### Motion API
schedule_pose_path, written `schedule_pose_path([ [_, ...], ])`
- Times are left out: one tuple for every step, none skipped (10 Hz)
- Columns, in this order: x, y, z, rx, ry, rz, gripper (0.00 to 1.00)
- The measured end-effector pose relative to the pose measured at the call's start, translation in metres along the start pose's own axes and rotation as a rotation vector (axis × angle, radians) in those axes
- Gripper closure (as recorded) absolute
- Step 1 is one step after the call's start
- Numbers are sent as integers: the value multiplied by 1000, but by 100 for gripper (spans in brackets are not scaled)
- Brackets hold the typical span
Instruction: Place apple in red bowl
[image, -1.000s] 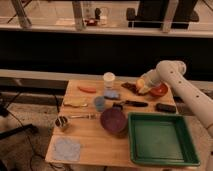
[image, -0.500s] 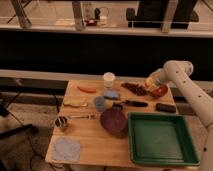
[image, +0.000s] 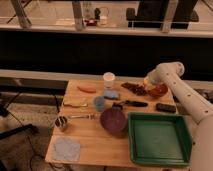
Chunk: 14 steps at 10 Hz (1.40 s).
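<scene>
Apple (image: 147, 81) sits at jaws (beside red bowl (image: 159, 91)).

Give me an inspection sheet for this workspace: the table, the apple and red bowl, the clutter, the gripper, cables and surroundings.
Surface: wooden table, crowded with items.
Job's things: red bowl at the back right of the table; the apple cannot be told apart from the gripper.
Clutter: green tray front right, maroon dish beside it, white cup, carrot, blue cup, metal cup, blue cloth, knife.
Gripper: gripper well above the table, by the red bowl's left rim.
Cables: dark lines on the floor left of the table, possibly leads.
Surroundings: dark wall behind the table, chair beyond.
</scene>
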Motion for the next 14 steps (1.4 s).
schedule_pose_path([
  [7, -3, 0, 11, 14, 7, 100],
  [16, -5, -1, 21, 23, 21, 100],
  [28, -7, -4, 31, 31, 40, 100],
  [37, -7, -6, 36, 37, 53, 100],
  [52, -7, -10, 44, 53, 77, 100],
  [56, -5, -10, 44, 55, 90, 100],
  [57, -4, -9, 41, 56, 97, 100],
  [58, -2, -7, 40, 58, 109, 100],
  [59, -1, -5, 40, 61, 113, 100],
  [59, -1, -5, 42, 64, 116, 100],
  [60, -2, -4, 45, 68, 118, 100],
  [59, -4, -4, 51, 72, 119, 100],
  [58, -6, -6, 57, 74, 117, 100],
  [57, -8, -6, 61, 76, 116, 100],
])
